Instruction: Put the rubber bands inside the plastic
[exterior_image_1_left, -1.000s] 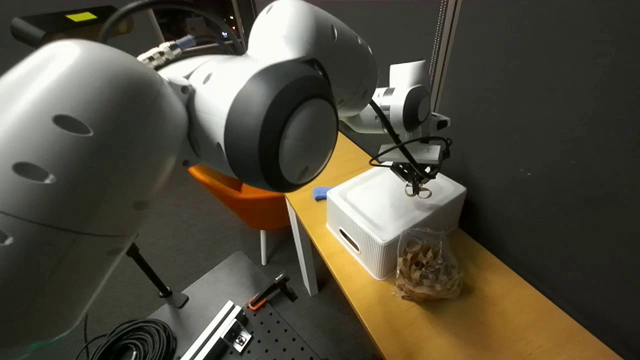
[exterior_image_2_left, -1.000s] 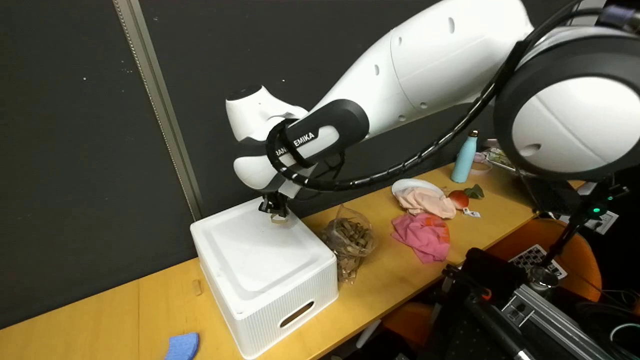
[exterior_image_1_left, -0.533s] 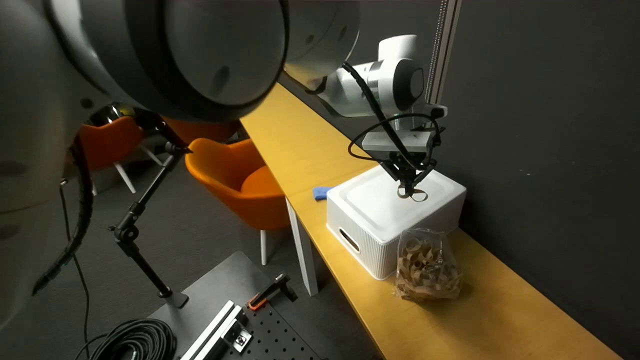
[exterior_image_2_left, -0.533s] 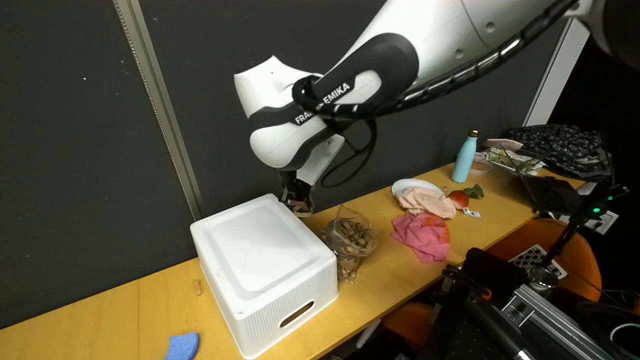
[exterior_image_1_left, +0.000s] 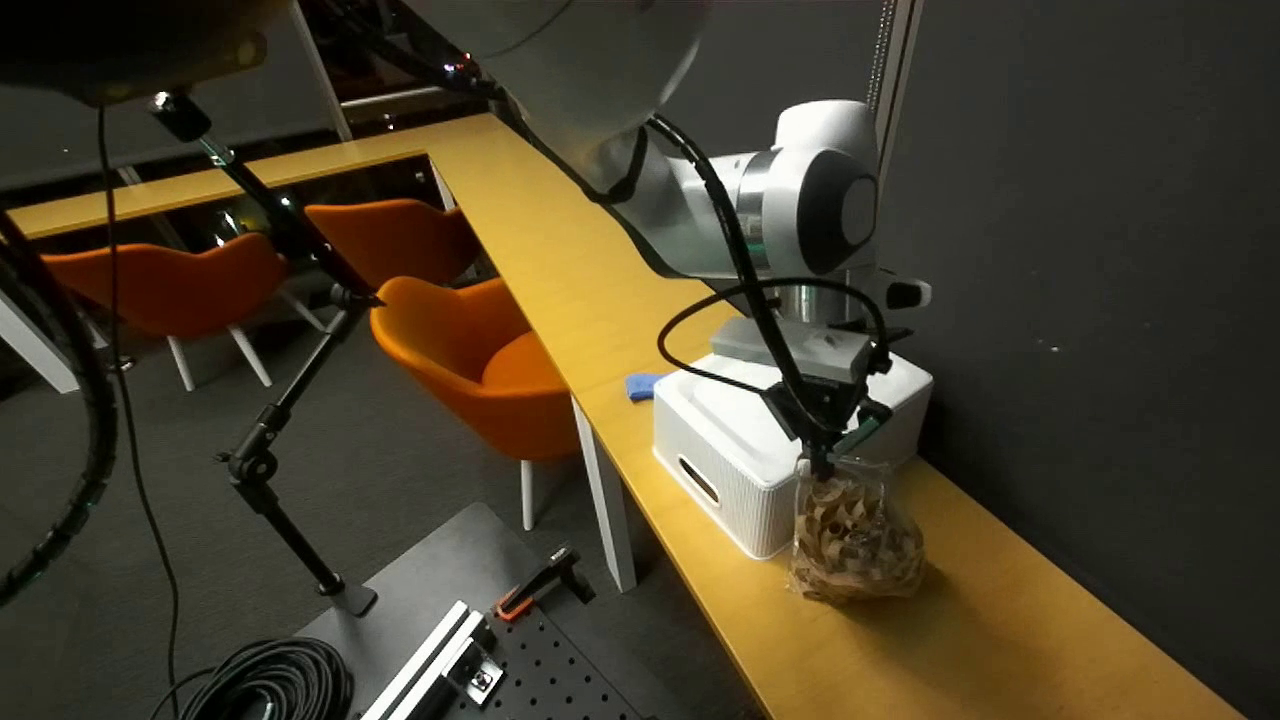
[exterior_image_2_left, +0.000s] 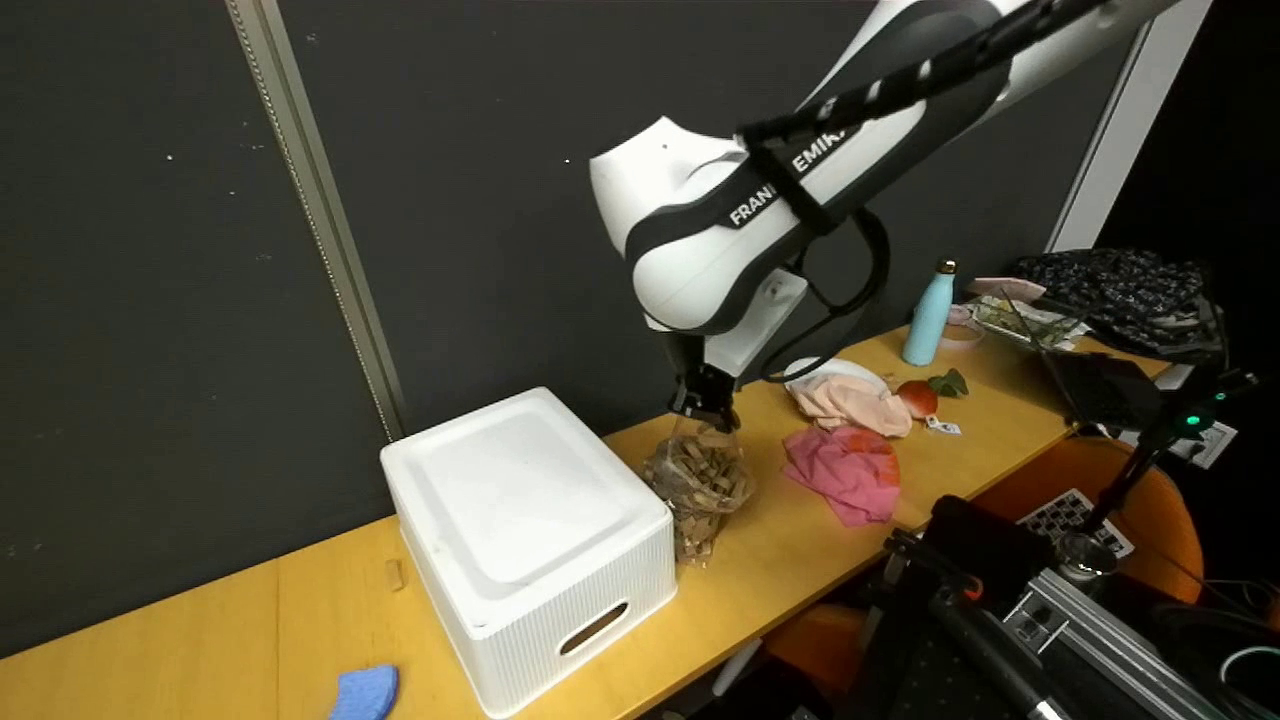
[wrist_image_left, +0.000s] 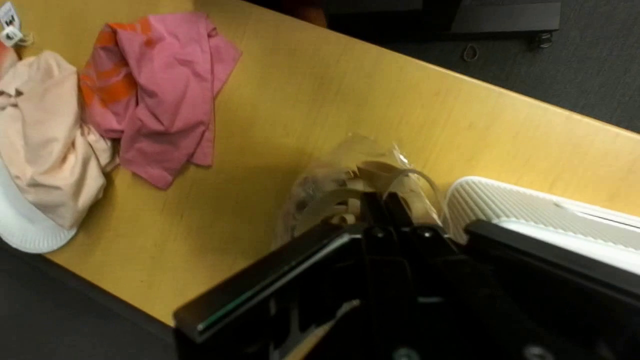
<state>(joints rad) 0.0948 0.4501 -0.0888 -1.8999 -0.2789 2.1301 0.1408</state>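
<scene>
The plastic, a clear crinkly bag (exterior_image_1_left: 882, 478) (exterior_image_2_left: 690, 548), stands open on the table against the white box. A clump of tan rubber bands (exterior_image_1_left: 855, 550) (exterior_image_2_left: 708, 470) fills its lower part. My gripper (exterior_image_1_left: 822, 468) (exterior_image_2_left: 708, 412) is at the bag's mouth in both exterior views. In the wrist view my gripper (wrist_image_left: 384, 200) has its fingers closed together, with tan rubber bands (wrist_image_left: 376, 172) looping out on both sides of the fingertips. The bag (wrist_image_left: 352, 147) lies under the fingertips there, partly hidden by the gripper. How deep the tips are in the bag is hard to tell.
The white box (exterior_image_1_left: 725, 440) (exterior_image_2_left: 510, 500) stands beside the bag. A pink cloth (exterior_image_2_left: 845, 475), peach cloth (exterior_image_2_left: 850, 405), white plate (exterior_image_2_left: 805, 368) and blue bottle (exterior_image_2_left: 930, 315) lie farther along. A blue sponge (exterior_image_2_left: 365, 692) and a tan piece (exterior_image_2_left: 394, 575) are beyond the box.
My gripper has moved from above the white box across to the bag's mouth, still holding the tan bands. The bag and box have not moved.
</scene>
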